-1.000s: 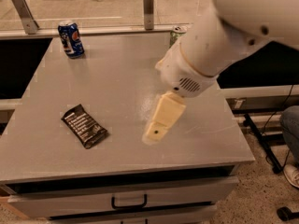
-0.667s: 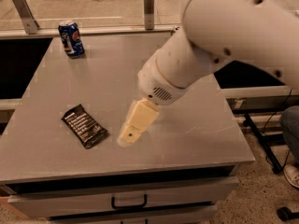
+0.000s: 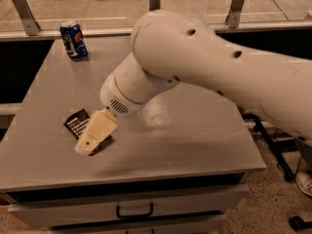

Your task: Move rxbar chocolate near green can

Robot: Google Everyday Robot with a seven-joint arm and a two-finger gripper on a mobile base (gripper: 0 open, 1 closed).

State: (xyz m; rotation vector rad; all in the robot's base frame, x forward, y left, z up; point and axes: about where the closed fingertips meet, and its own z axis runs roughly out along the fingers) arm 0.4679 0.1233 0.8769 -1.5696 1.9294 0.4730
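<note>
The rxbar chocolate [image 3: 78,124] is a flat dark wrapper with white text, lying on the grey table [image 3: 195,130] at the front left. My gripper [image 3: 88,145] is a cream-coloured finger piece hanging over the bar's right end and covering part of it. I cannot tell whether it touches the bar. The green can is hidden behind my large white arm [image 3: 204,62].
A blue can with a red-white logo [image 3: 73,40] stands at the table's back left corner. Drawers with a black handle [image 3: 134,211] sit under the table front. A glass railing runs behind the table.
My arm swung left and down across the table. The gripper moved from the table's middle to over the rxbar chocolate. The green can's top, seen earlier at the back, is now covered by the arm.
</note>
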